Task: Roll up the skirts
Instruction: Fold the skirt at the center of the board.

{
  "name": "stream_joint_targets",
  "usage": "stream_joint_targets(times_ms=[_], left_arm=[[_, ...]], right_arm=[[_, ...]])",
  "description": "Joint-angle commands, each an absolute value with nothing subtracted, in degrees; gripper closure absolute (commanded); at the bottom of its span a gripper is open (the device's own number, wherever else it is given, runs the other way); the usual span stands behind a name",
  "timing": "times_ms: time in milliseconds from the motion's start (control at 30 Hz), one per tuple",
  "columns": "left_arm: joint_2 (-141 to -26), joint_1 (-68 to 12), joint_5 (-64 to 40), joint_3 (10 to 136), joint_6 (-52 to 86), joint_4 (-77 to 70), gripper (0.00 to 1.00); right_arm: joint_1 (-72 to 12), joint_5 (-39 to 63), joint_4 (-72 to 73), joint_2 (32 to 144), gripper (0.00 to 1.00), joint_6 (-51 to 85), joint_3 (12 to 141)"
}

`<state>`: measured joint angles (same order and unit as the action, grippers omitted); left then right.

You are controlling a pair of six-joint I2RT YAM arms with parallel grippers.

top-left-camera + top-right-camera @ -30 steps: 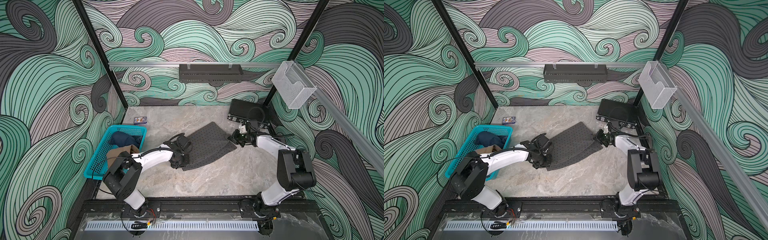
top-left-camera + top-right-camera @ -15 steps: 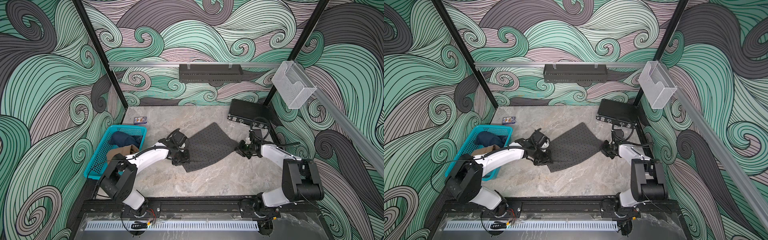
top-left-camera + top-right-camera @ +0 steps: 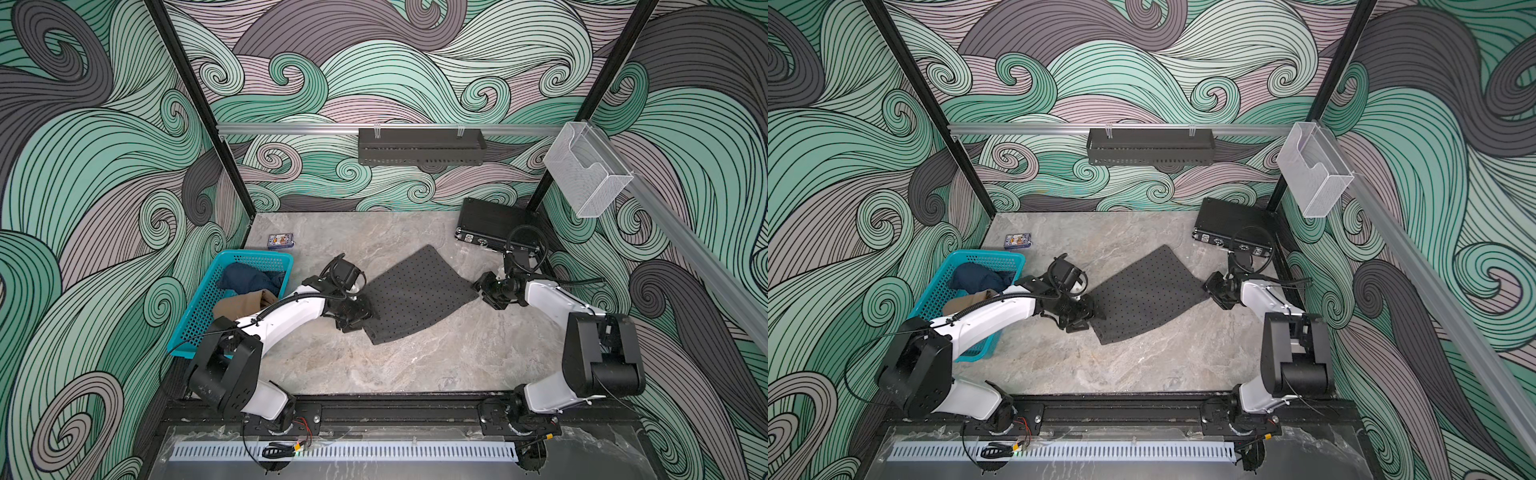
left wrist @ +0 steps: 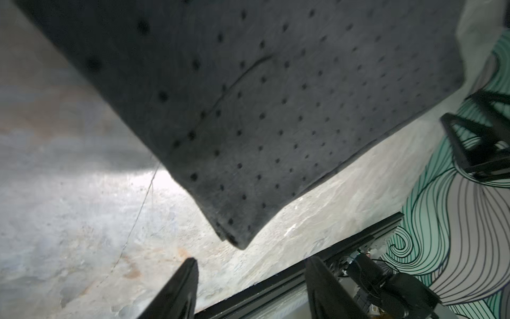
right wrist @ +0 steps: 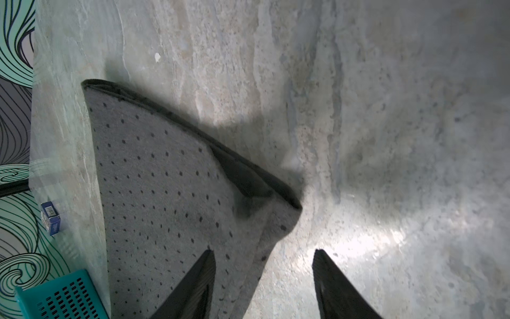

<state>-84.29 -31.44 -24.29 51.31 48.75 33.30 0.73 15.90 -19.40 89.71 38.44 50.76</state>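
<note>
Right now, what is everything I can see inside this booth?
dotted skirt: 1, dark grey, lying mid-table
denim skirt: 1, dark blue, in the basket
tan skirt: 1, brown, in the basket
basket: 1, teal, table's left side
hard case: 1, black, far right corner
small box: 1, blue, just beyond the basket
shelf: 1, black, on the back rail
holder: 1, see-through, on the right rail
table: 1, grey marbled
left arm: 1, white and black, at the dotted skirt's left edge, jaws open
right arm: 1, white and black, at its right corner, jaws open
</note>
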Motion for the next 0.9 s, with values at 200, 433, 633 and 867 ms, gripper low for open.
stream_joint_targets(times_ms=[200, 433, 633, 867], left_arm=[[-89.81, -32.11, -21.72, 48.1, 58.24, 24.78, 0.41], [-94.52, -31.73, -22.81, 52.88, 55.6, 24.17, 1.0], [-90.55, -31.73, -19.95, 55.0, 51.23, 30.15, 1.0], [-88.06, -31.56, -20.42, 48.94, 51.59, 28.15, 1.0]], right_arm=[[0.24, 17.99, -18.4, 99.17, 0.43, 35.25, 57.83], [-0.95, 17.89, -20.3, 99.2, 0.89, 34.21, 60.28], [-2.23, 13.9, -29.28, 93.04, 1.0, 34.34, 60.77], [-3.59, 10.83, -24.32, 84.19, 1.0, 37.3, 46.9]])
